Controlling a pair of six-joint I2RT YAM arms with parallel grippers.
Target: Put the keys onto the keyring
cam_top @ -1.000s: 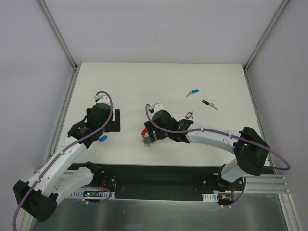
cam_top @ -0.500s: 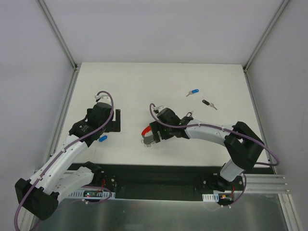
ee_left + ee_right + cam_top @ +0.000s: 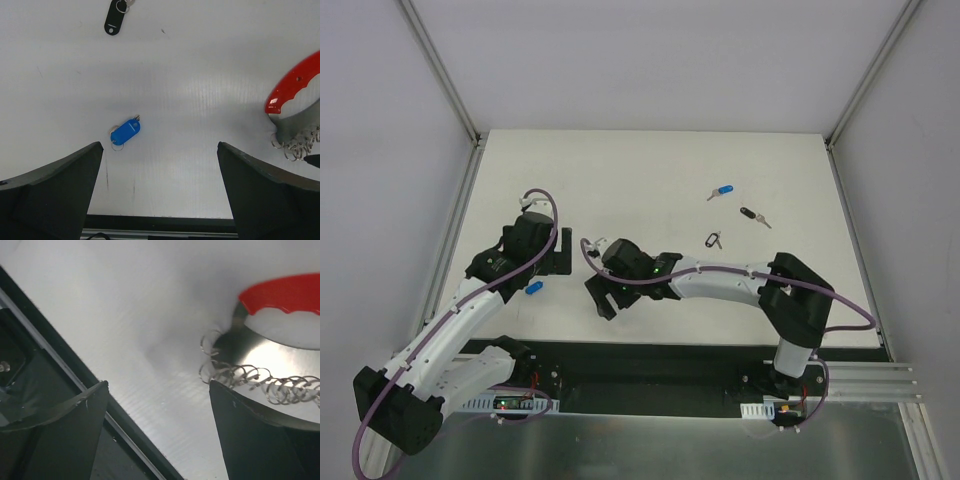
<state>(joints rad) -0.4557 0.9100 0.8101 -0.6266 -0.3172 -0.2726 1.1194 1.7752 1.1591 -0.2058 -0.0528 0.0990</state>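
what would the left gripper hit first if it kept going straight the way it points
Probably bare table: the open left gripper points down at it. The blue-tagged key lies close to that line, nearer one finger, so it could be touched first; depth is unclear.

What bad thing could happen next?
The right gripper is open, with one finger right beside the wire loops of the keyring, so it might snag them or shove the ring away. The left gripper hovers close by over the blue key, so the two grippers might bump.
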